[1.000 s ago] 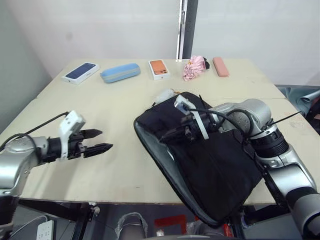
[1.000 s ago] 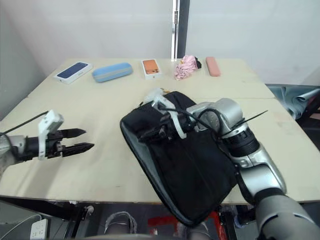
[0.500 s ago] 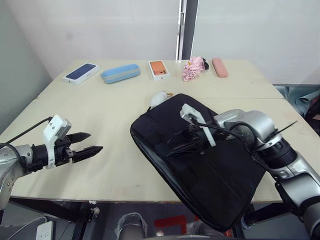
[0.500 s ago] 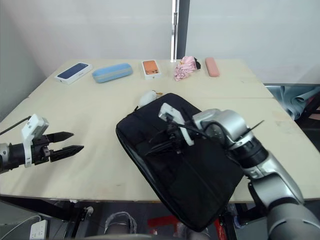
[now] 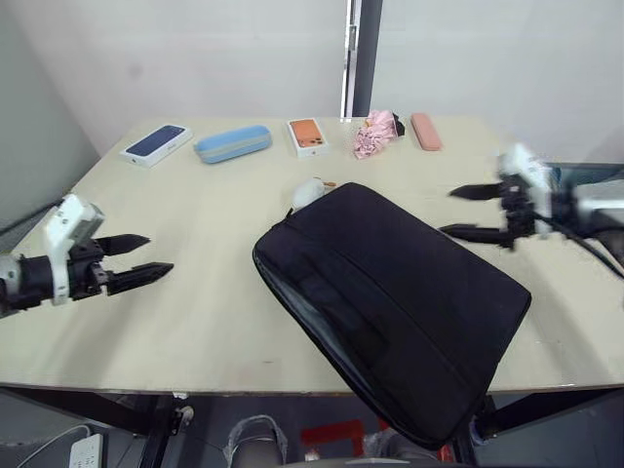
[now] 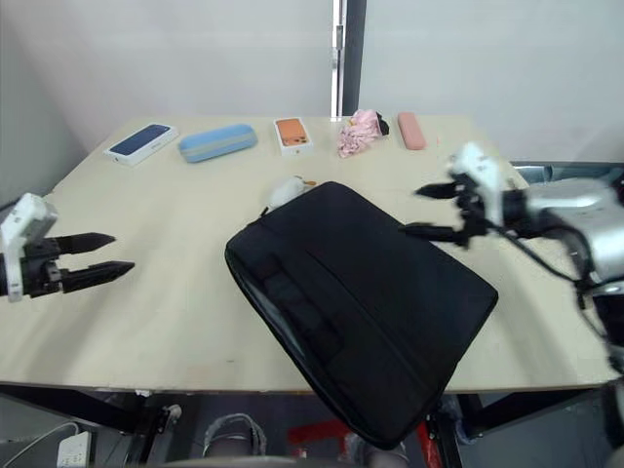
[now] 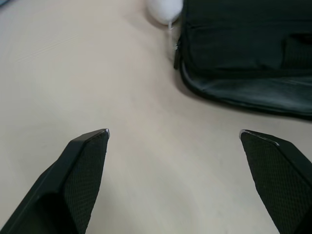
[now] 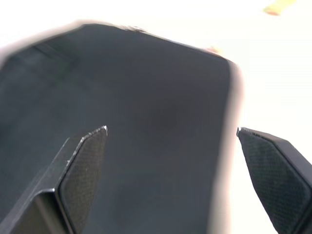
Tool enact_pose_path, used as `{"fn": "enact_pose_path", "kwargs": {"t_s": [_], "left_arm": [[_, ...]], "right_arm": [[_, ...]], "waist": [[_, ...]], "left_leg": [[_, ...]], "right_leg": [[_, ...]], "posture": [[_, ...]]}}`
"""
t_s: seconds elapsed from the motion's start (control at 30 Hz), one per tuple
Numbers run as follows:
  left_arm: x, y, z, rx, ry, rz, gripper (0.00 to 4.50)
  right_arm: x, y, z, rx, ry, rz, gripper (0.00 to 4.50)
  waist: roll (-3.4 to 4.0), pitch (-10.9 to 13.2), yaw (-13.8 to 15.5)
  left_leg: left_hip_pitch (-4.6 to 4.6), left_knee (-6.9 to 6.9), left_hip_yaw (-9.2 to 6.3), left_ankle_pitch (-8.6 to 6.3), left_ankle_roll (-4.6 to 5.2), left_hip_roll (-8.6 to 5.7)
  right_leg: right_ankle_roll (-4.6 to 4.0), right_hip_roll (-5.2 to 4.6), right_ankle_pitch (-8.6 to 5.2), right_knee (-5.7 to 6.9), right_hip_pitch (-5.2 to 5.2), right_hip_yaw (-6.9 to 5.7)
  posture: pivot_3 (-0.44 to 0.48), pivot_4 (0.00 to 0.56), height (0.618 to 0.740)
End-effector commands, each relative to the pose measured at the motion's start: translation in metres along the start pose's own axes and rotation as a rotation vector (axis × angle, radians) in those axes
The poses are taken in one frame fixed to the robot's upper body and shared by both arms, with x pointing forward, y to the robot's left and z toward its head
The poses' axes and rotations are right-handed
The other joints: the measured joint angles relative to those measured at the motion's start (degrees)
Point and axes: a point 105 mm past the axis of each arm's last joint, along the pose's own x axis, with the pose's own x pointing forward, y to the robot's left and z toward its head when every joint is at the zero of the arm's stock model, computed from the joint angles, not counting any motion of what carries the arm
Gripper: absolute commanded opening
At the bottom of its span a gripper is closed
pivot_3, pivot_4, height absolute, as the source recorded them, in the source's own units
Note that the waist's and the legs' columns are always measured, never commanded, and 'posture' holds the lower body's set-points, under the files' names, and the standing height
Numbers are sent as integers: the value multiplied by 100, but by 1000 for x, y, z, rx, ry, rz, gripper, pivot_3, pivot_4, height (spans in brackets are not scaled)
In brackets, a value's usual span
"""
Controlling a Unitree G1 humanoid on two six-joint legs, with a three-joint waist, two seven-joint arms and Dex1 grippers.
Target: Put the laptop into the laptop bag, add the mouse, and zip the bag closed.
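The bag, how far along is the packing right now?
Looks done: the bag lies flat and shut-looking on the table, with no laptop or mouse in sight, so they may be inside; that can't be confirmed. In hand: nothing, since the left claw and right claw are both open and clear of the bag. Left: whether the zip is fully closed can't be told, so that may remain.
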Motion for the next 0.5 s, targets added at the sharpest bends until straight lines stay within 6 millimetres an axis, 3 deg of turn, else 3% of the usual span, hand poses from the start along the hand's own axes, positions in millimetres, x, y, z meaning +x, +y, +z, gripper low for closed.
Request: {"fn": "enact_pose_path", "kwargs": {"t_s": [0.03,0.17,0.3,0.5], "left_arm": [[-19,12,18,55,-14,35,4500],[-32,30,13,91,49,73,4500],[-38,38,15,101,53,81,4500],[-30,36,11,109,50,63,4500]], "right_arm": [[-35,-24,-4,15,63,-72,4467],[-50,-30,-30,-20,170,-86,4467],[-59,-37,-36,7,174,-98,4467],[-47,-29,-33,53,140,-37,4467]], "waist": [[-1,0,-2],[-5,-2,-26],[-4,0,-36],[-4,0,-18]], "left_leg": [[-2,-1,-1,1,2,1],[2,-1,1,1,7,4],[0,6,9,2,13,2],[-1,10,6,2,18,2]], "right_leg": [[0,1,0,-2,0,-3],[-2,3,-1,-3,2,-2],[-4,1,0,3,-5,6],[-8,-1,1,4,-1,3]], "posture": [[0,150,740],[0,150,740],[0,150,740],[0,150,740]]}}
